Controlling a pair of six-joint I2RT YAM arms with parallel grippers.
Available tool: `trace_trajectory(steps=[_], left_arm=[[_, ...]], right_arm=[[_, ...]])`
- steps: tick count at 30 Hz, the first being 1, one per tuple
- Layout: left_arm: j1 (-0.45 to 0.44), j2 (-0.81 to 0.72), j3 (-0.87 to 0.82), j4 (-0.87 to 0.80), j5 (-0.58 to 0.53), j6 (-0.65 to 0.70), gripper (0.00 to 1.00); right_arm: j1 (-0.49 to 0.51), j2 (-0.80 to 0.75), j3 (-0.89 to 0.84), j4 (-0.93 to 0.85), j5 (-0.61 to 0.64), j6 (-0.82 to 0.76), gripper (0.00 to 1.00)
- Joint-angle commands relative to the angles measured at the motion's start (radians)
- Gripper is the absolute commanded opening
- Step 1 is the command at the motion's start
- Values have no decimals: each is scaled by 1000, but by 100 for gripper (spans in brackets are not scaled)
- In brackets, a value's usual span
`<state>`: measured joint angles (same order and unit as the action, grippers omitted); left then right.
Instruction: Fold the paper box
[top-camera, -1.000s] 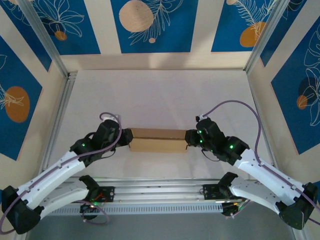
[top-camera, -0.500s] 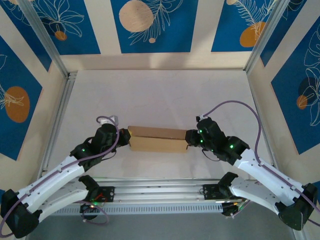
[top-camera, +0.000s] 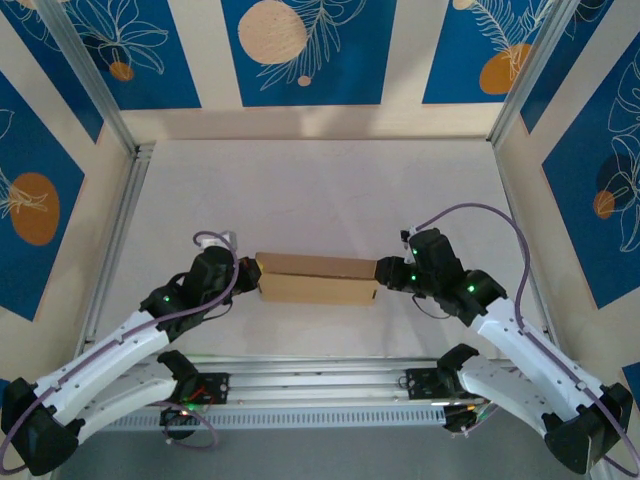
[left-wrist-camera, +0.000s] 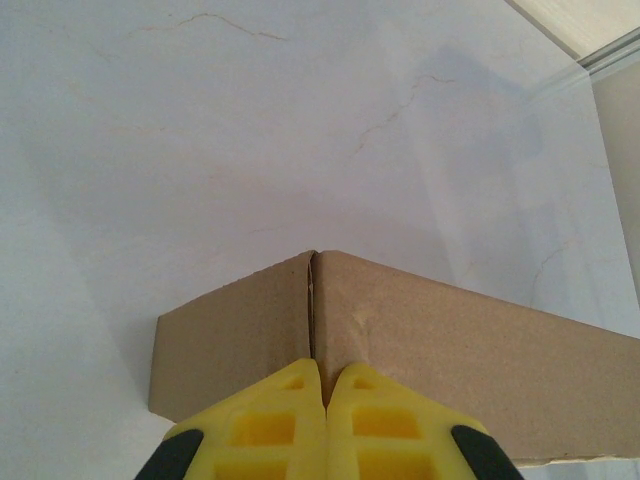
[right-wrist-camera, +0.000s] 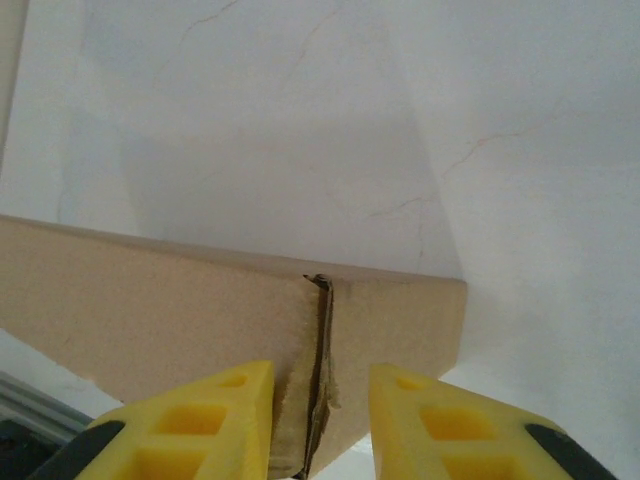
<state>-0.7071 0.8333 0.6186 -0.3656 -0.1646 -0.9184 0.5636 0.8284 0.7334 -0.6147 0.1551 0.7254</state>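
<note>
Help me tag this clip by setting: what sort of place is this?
Probably a purpose-built robot work cell, not a home: aluminium frame posts and blue leaf-print wall panels enclose a white table, and the left arm and right arm stand on a rail at its near edge.

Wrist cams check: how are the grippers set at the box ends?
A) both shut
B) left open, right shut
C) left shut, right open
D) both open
C: the left gripper has its yellow fingers meeting with no gap at a corner of the paper box, while the right gripper has its fingers apart, straddling the seam edge at the other end.
</note>
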Motion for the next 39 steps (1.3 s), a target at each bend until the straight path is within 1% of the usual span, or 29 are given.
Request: trace_trajectory(steps=[1,2,3,5,9,10,13,14,16,18,20,23,25,28,33,35,39], left_arm=[[10,49,-53,-313,-21,3,0],[11,47,-51,-315,-21,3,0],[9,48,-47,-315,-18,5,0],[9,49,-44,-320,-18,6,0],[11,50,-43,-322,-18,-3,0],[10,50,-43,-322,-17,-3,0],[9,49,-30,-325,-18,4,0],[10,49,-20,-334,-23,10,5],[10,45,14,-362,-44,18,23],[10,40,46,-382,-57,27,35],[12,29,75,-392,-70,38,39],[26,25,102,-388,-76,54,41],[44,30,110,-371,-58,60,41],[71,40,105,-345,-33,64,40],[90,67,56,-306,6,42,32],[90,74,21,-290,23,19,25],[90,72,-66,-265,43,-45,8]], right_arm=[[-6,60,-63,-139,12,42,26],[-2,76,-75,-148,13,57,24],[6,89,-89,-152,17,76,20],[14,98,-109,-159,29,104,14],[13,105,-114,-196,91,172,2],[13,111,-112,-202,105,182,0],[9,138,-97,-206,110,182,0],[9,144,-90,-203,110,174,0],[12,143,-72,-201,119,155,0],[12,134,-59,-193,122,134,0],[11,134,-46,-193,128,116,0],[9,143,-38,-189,124,100,0],[9,145,-41,-183,119,91,0],[9,141,-44,-181,118,89,0],[0,142,-38,-183,118,81,0],[-5,147,-35,-185,118,80,0],[-19,164,-40,-185,98,78,0]])
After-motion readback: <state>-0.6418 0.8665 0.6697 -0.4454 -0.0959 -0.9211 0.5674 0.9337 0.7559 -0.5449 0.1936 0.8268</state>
